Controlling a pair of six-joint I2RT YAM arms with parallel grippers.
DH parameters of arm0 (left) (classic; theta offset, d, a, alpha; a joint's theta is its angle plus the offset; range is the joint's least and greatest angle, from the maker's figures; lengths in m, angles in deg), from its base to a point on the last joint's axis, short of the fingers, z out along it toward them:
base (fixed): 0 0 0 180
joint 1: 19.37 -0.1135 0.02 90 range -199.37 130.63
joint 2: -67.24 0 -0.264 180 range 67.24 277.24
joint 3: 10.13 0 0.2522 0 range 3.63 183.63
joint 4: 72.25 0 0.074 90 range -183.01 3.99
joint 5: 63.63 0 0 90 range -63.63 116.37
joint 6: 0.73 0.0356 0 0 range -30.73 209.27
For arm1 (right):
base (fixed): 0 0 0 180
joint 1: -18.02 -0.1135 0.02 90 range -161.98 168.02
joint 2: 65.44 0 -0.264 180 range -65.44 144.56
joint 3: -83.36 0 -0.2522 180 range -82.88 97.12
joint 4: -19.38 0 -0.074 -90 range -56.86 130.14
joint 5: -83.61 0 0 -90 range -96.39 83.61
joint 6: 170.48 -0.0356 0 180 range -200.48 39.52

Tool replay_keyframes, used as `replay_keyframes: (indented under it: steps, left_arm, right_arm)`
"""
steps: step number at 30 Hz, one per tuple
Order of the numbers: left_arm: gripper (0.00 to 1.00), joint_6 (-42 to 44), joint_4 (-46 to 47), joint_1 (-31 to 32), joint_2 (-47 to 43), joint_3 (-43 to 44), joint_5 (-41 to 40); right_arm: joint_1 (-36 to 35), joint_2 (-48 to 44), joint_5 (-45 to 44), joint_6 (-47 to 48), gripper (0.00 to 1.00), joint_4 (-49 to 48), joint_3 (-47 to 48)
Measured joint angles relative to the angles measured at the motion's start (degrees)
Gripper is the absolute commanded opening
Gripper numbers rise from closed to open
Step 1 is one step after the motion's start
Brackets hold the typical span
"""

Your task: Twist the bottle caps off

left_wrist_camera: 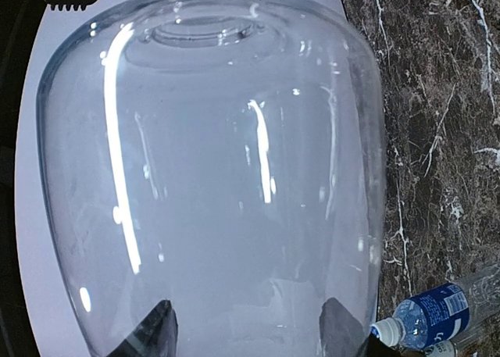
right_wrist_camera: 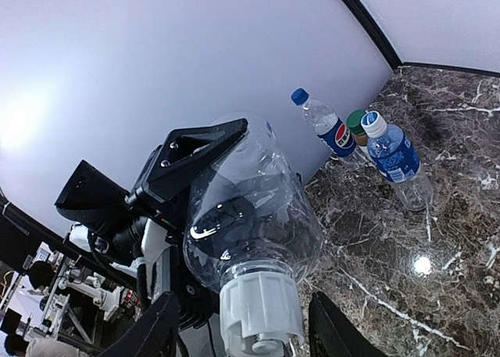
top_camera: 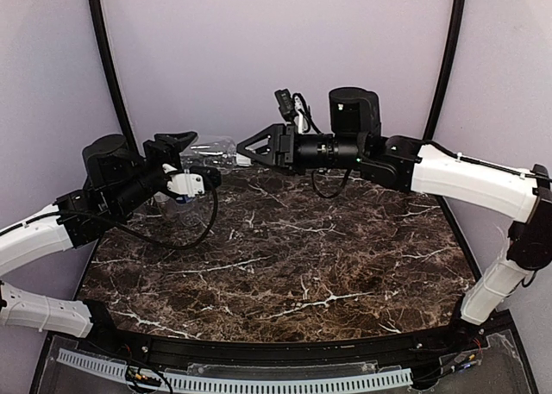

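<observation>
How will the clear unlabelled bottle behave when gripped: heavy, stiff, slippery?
Probably light: the clear bottle looks empty. Its thin transparent wall may dent under a hard squeeze. Being round and smooth, it could slip or turn.

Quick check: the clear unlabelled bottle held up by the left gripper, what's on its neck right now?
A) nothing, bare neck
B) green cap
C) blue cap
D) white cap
D: in the right wrist view a white cap sits on the neck of the unlabelled bottle, between the open fingers of the right gripper.
</observation>
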Motion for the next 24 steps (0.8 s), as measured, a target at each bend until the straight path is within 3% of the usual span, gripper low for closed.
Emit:
replay_keyframes:
  steps: [3,9,13,17,24]
  left_arm:
    - [0.59,0.5,0.0,0.2,0.0,0.0,-0.2]
    - [0.59,0.8,0.3,0.2,0.0,0.0,-0.1]
    - [0.59,0.9,0.8,0.2,0.0,0.0,-0.2]
    - [0.59,0.9,0.8,0.2,0.0,0.0,-0.2]
    - [0.58,-1.8,-2.2,0.2,0.0,0.9,0.1]
  right_arm:
    - [0.0,0.8,0.7,-0.3,0.52,-0.2,0.0]
    - [0.0,1.0,1.0,-0.5,0.25,-0.3,0.0]
    - [0.2,1.0,1.4,-0.8,0.24,-0.7,0.0]
    - [0.3,1.2,2.0,-0.7,0.00,-0.9,0.0]
    - [0.5,1.7,3.0,1.6,0.00,-0.6,0.3]
